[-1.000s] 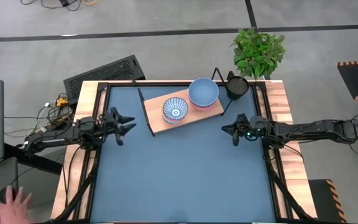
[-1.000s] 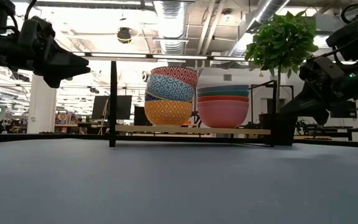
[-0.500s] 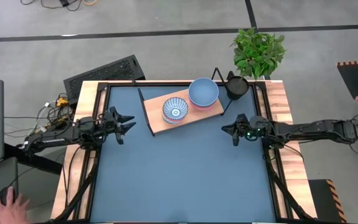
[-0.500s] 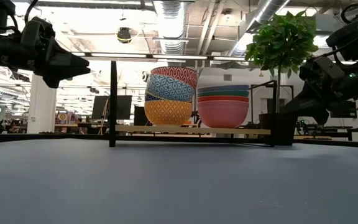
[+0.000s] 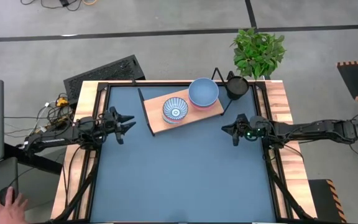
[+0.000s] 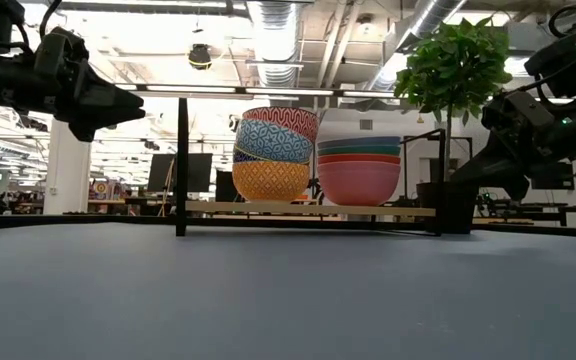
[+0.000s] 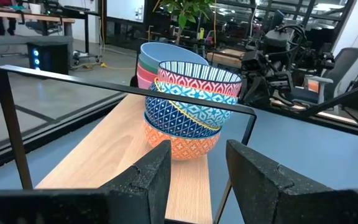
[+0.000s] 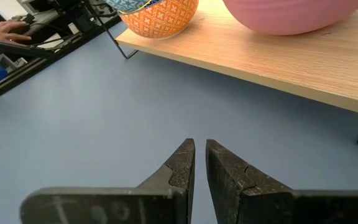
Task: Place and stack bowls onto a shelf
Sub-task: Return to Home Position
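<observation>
The light-wood shelf (image 5: 158, 117) stands on its black wire frame at the far middle of the blue mat. Two stacks of bowls rest on it. The patterned stack (image 7: 188, 115) has an orange bowl at the bottom and a blue-and-white striped bowl (image 5: 175, 110) on top. The plain stack (image 6: 359, 165) has a pink bowl at the bottom and a grey-blue bowl (image 5: 203, 92) on top. My left gripper (image 5: 131, 122) hovers open left of the shelf, pointing at it (image 7: 197, 168). My right gripper (image 5: 224, 129) hovers shut near the shelf's right end (image 8: 200, 152).
A small black pot (image 5: 237, 86) and a green plant (image 5: 258, 51) stand behind the shelf's right end. The mat (image 5: 179, 174) stretches bare from the shelf to the near edge. A person's hand (image 5: 8, 208) shows beyond the table's near left corner.
Both arms and the bowls have kept still. Only the person's hand off the near left corner has drawn back a little.
</observation>
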`<action>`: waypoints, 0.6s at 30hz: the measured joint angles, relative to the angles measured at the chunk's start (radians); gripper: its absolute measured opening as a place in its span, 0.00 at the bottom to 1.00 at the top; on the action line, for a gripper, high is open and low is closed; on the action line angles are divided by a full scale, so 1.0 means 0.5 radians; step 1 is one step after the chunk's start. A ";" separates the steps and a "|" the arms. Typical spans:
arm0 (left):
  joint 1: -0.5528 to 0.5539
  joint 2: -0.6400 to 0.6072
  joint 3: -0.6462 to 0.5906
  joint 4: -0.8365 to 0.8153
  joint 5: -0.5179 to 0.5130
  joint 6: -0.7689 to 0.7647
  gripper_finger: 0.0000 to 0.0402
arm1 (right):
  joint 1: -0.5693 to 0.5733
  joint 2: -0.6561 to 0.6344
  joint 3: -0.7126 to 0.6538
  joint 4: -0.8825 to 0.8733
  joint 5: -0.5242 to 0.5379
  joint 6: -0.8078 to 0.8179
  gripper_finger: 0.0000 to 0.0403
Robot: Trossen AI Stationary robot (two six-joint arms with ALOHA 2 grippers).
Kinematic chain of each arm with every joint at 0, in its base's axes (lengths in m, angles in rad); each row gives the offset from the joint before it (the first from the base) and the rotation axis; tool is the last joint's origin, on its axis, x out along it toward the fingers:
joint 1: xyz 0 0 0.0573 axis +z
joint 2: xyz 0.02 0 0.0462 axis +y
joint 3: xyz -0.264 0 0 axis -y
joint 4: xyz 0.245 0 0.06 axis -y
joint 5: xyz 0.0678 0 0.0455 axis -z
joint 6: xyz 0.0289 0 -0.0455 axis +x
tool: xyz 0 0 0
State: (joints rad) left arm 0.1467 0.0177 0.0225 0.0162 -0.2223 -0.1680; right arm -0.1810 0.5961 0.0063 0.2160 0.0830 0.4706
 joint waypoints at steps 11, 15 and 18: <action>0.000 0.000 0.001 0.000 0.001 0.015 0.35 | 0.000 0.000 0.000 0.000 0.000 0.000 0.16; 0.000 0.000 0.001 -0.001 0.001 0.015 0.35 | 0.000 0.000 0.000 0.000 0.000 0.000 0.16; 0.000 0.000 0.002 -0.001 0.001 0.015 0.35 | 0.000 0.000 0.000 0.000 0.000 0.000 0.16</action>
State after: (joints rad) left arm 0.1467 0.0178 0.0235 0.0158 -0.2218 -0.1604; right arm -0.1810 0.5961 0.0063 0.2160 0.0830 0.4706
